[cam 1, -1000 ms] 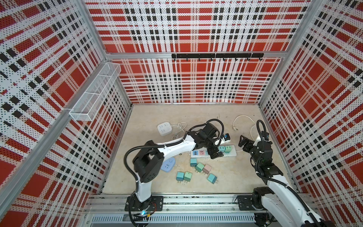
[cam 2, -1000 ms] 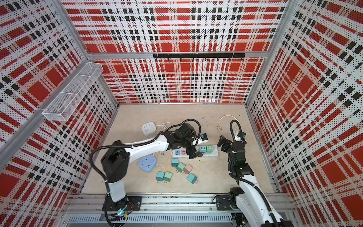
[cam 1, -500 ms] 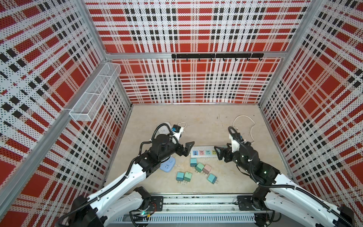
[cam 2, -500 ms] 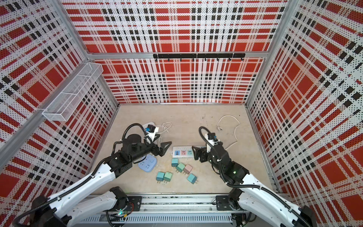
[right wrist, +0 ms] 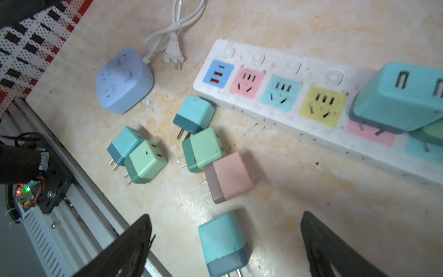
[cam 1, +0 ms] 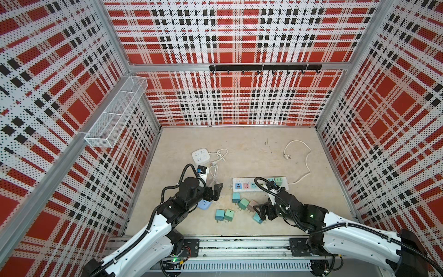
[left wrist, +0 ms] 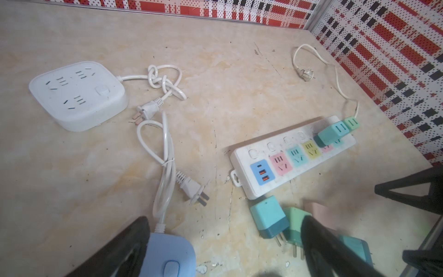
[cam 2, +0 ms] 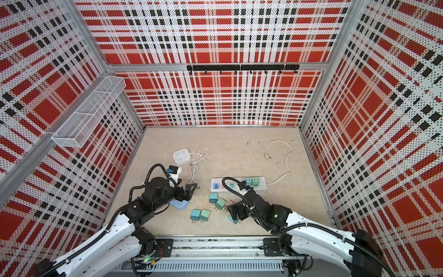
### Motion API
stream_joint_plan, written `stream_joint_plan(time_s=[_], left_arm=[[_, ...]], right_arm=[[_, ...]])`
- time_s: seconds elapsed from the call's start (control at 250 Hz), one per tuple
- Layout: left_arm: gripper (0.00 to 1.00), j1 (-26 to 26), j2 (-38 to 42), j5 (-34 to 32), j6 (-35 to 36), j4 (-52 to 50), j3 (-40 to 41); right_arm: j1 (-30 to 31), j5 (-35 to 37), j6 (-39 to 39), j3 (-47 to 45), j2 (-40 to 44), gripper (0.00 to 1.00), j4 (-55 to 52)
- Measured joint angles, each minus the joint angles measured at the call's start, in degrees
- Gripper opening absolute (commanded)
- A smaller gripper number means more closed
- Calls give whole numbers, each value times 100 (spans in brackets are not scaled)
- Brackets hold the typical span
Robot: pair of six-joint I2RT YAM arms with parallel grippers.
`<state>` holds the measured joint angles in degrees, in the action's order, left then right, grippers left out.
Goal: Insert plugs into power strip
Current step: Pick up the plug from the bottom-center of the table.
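The white power strip [cam 1: 242, 180] [left wrist: 242, 163] lies mid-floor, with a teal plug [cam 1: 271, 180] and a mint plug [cam 1: 279, 180] seated at its right end. Several loose plugs lie in front of it: teal [cam 1: 236, 197], mint [cam 1: 243, 203], pink [right wrist: 229, 177], and a teal and mint pair [cam 1: 224, 214]. My right gripper [cam 1: 260, 212] [right wrist: 225, 218] hangs open low over another teal plug [right wrist: 223, 242], which lies on the floor between its fingers, untouched. My left gripper [cam 1: 217, 191] [left wrist: 224, 221] stands open and empty left of the strip.
A blue socket hub [cam 1: 205, 204] [left wrist: 167, 254] lies under my left gripper, its cord and plug [left wrist: 191, 189] beside it. A white square hub [cam 1: 201, 156] with a knotted cord sits farther back. The strip's cord [cam 1: 304, 165] loops to the back right. A wire basket [cam 1: 115, 115] hangs on the left wall.
My left gripper has pulled away from the strip, leftward. My right gripper has swung from the strip's right end down over the loose plugs in front of it.
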<state>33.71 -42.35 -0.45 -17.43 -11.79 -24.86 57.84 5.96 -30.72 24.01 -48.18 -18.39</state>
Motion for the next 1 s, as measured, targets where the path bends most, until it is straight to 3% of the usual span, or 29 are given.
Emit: stream_joint_plan(time_s=[0.32,0.516,0.728,1.0], left_arm=[[99,175,415,-175,227,-2,496],[99,614,737,-459,295,48,568],[99,1019,654,-876,400,70,573],[99,1075,424,-1047,444,70,573]], right_arm=[[9,-715,-70,-264,-365,96,109],[101,-916,-107,-282,-748,90,267],[365,-885,-197,-258,-1344,83,374],[994,-468,-374,81,-1904,77,313]])
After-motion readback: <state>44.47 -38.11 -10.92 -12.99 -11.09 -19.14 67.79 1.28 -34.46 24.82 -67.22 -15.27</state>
